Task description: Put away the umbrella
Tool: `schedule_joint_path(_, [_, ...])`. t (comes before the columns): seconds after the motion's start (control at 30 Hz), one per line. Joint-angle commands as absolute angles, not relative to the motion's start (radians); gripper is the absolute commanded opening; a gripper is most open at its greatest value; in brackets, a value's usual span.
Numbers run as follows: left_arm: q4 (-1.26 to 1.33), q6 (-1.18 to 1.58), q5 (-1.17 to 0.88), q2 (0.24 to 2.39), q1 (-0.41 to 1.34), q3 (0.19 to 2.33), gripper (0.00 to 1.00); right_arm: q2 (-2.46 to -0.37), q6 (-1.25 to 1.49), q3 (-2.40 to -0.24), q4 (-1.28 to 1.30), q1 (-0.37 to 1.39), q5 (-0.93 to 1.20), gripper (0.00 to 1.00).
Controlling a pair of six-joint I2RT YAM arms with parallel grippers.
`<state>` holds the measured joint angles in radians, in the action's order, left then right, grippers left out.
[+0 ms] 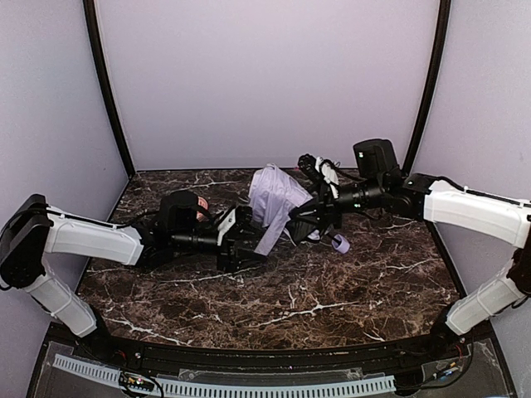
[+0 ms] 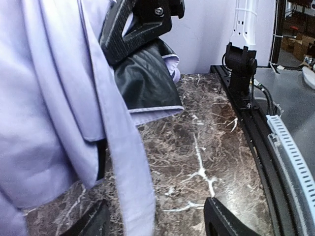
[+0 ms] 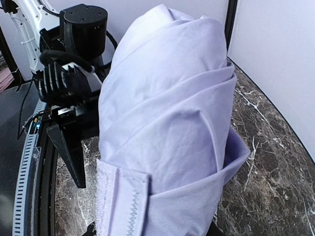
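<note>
One umbrella (image 1: 272,199) is in view, bunched up over the middle of the table (image 1: 332,307) between the two arms. Its lavender folds stand high, and its small handle (image 1: 340,243) hangs in the air just right of the bundle. In the left wrist view the black underside shows under the folds, and a lower fabric edge hangs above the marble.

The right gripper (image 1: 300,217) comes in from the right. One black finger (image 2: 138,24) presses on the bundle from above. Its own camera is filled with fabric, so the grip is judged mostly from the other views: it seems clamped on the umbrella.

The left gripper (image 1: 247,239) is raised, just left of the bundle. Its fingers (image 2: 224,221) stand wide apart with bare marble showing between them. A hanging fold drops into that gap near one finger, but nothing is pinched.

One bowl (image 1: 202,207), red-patterned, sits behind the left wrist, mostly hidden. Whether it holds anything cannot be told.
</note>
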<state>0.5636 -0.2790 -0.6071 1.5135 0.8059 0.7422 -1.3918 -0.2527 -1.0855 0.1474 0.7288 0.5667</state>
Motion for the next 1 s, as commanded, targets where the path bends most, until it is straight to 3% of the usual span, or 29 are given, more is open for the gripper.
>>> schedule_joint_path(0.0, [0.655,-0.274,-0.613,1.529,0.819,0.749,0.72,-1.363,-0.258,-1.146,0.13,0.728,0.684,0.0])
schedule_joint_path(0.1, [0.661,-0.296,-0.632,1.542,0.82,0.763,0.71,-1.357,-0.289,-1.201,0.162,0.729,0.734,0.0])
schedule_joint_path(0.13, [0.654,-0.301,-0.648,1.552,0.82,0.772,0.64,-1.357,-0.298,-1.211,0.174,0.728,0.743,0.0])
schedule_joint_path(0.27, [0.612,-0.305,-0.704,1.563,0.821,0.797,0.16,-1.361,-0.32,-1.244,0.219,0.725,0.736,0.0])
schedule_joint_path(0.33, [0.592,-0.31,-0.732,1.545,0.82,0.79,0.02,-1.364,-0.326,-1.252,0.241,0.718,0.718,0.0])
schedule_joint_path(0.97, [0.07,-0.579,-0.749,1.242,0.799,0.76,0.0,-1.41,-0.344,-1.357,0.402,0.594,0.642,0.0])
